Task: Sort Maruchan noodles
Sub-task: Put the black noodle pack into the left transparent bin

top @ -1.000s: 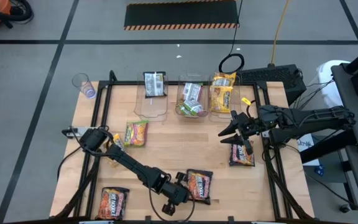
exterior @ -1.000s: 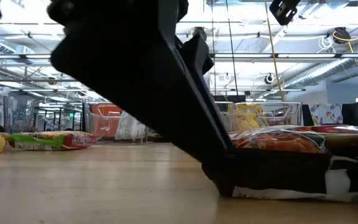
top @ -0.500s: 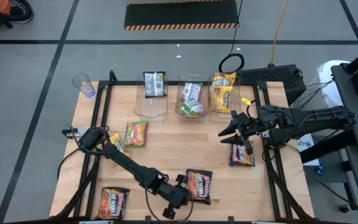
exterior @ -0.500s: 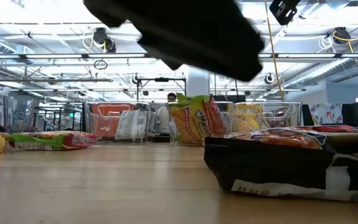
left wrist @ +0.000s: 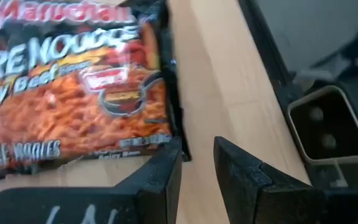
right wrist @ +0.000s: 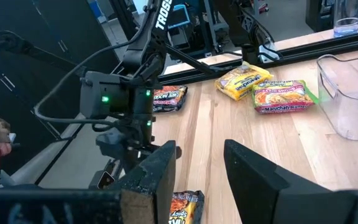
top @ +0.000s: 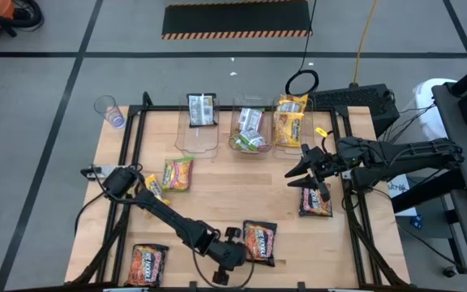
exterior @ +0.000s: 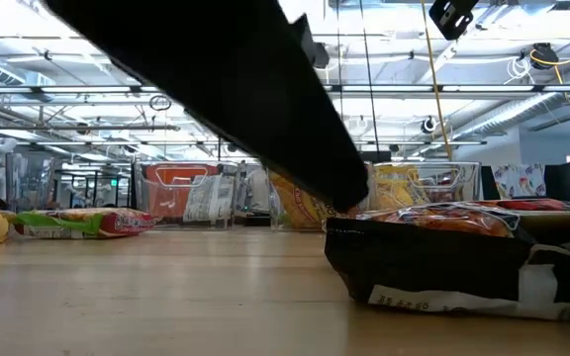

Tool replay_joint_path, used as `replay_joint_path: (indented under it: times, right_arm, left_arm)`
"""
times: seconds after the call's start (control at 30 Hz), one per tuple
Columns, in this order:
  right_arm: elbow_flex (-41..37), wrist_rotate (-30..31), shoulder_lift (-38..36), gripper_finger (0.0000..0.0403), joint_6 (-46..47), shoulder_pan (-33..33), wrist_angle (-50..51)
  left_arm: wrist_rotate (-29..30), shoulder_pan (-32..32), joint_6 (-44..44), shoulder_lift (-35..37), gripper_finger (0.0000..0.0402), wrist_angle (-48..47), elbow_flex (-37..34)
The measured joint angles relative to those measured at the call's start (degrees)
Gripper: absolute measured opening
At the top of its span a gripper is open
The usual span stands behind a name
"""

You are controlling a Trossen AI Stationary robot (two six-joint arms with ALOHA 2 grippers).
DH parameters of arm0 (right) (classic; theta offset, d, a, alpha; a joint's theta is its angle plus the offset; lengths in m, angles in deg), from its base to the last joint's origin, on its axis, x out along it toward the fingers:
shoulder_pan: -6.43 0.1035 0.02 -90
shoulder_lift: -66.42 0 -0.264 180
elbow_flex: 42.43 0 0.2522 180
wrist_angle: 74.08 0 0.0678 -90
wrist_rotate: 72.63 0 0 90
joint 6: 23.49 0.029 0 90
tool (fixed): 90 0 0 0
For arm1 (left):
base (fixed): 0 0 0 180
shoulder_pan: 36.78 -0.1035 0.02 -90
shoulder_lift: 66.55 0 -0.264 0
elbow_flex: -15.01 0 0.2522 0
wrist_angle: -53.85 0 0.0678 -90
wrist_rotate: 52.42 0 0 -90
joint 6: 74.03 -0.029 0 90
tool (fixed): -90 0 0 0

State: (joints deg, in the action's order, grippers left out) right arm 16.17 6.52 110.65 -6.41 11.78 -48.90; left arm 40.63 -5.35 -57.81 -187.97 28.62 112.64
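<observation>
Now we see our left gripper (top: pixel 235 240) just beside the dark noodle packet (top: pixel 260 241) at the near edge of the table (top: pixel 233 182). Its fingers (left wrist: pixel 166 168) are spread apart and hold nothing. We think the packet is light, crinkly and slippery, so we should pinch its thin edge. Our right gripper (top: pixel 296 173) waits, spread too, near another packet (top: pixel 315 201).

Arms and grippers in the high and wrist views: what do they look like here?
Both arms are dark, slim and multi-jointed, with thin black cables looping along them. The left gripper and right gripper are black, each with two flat, angular fingers. In the right wrist view, the left arm's wrist housing shows green indicator lights, and white lettering runs along one link.
</observation>
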Motion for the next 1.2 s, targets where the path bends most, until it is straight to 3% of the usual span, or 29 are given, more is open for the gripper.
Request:
replay_joint_path:
  times: [0.3, 0.53, 1.2]
  right_arm:
    - [0.0, 0.0, 0.0, 0.0130, 0.0, 0.0, 0.0]
    - [0.0, 0.0, 0.0, 0.0130, -0.1, 0.0, 0.0]
    - [0.0, 0.0, 0.0, 0.0130, -0.3, 0.0, 0.0]
  left_arm:
    - [0.1, 0.2, 14.7, 0.0, 0.0099, 2.5, 0.0]
    - [0.0, 0.6, 19.9, 0.0, 0.0099, 2.2, 0.0]
    - [0.1, -0.5, 22.3, -1.3, 0.0099, -0.6, 0.0]
